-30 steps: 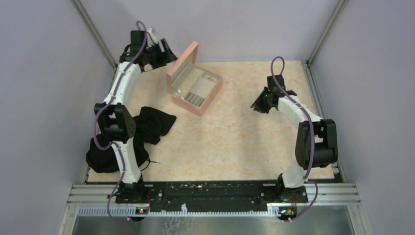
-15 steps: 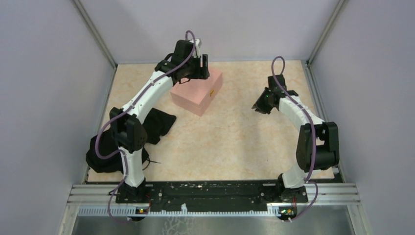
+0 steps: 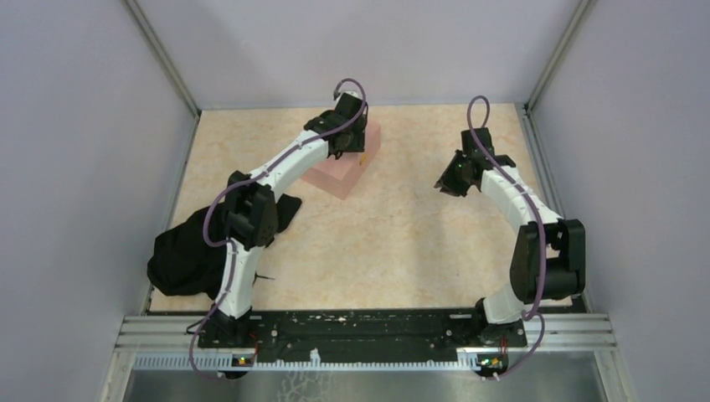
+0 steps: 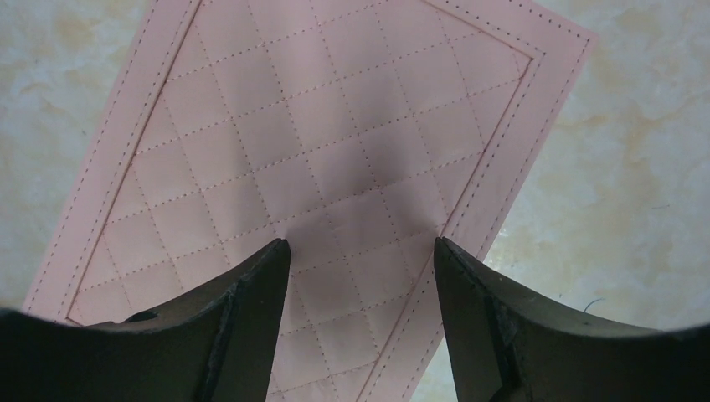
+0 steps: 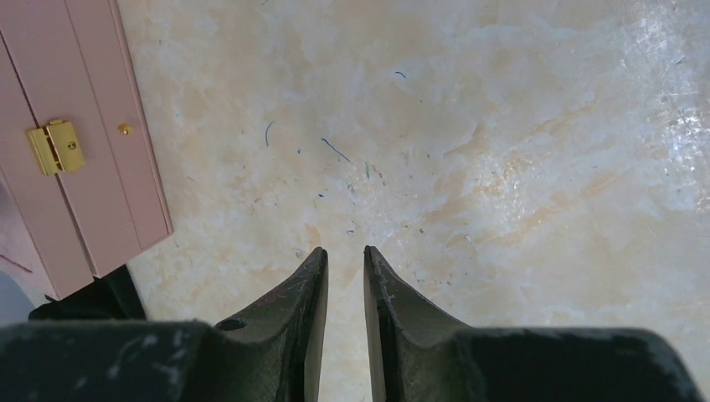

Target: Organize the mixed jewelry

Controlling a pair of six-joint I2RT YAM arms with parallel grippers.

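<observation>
The pink box point(image 3: 342, 174) sits toward the far edge of the worktop point(image 3: 402, 243), a little left of the middle. Its lid is down and its gold latch point(image 5: 55, 146) faces the right arm. Whatever is in it is hidden.

No jewelry can be made out in any view. On the bare surface there are only faint dark flecks, too small to identify.

The left gripper point(image 4: 360, 244) hangs over the quilted lid, near the box's right end. Its fingers point(image 4: 251, 293) are spread wide with nothing between them. Whether the tips touch the lid cannot be told.

The right gripper point(image 5: 345, 251) is over bare worktop to the right of the box and well apart from it. Its fingers are drawn to a narrow slit, with only the surface showing through the gap and nothing grasped.

A black cloth point(image 3: 180, 255) lies bunched at the near left corner, partly under the left arm.
</observation>
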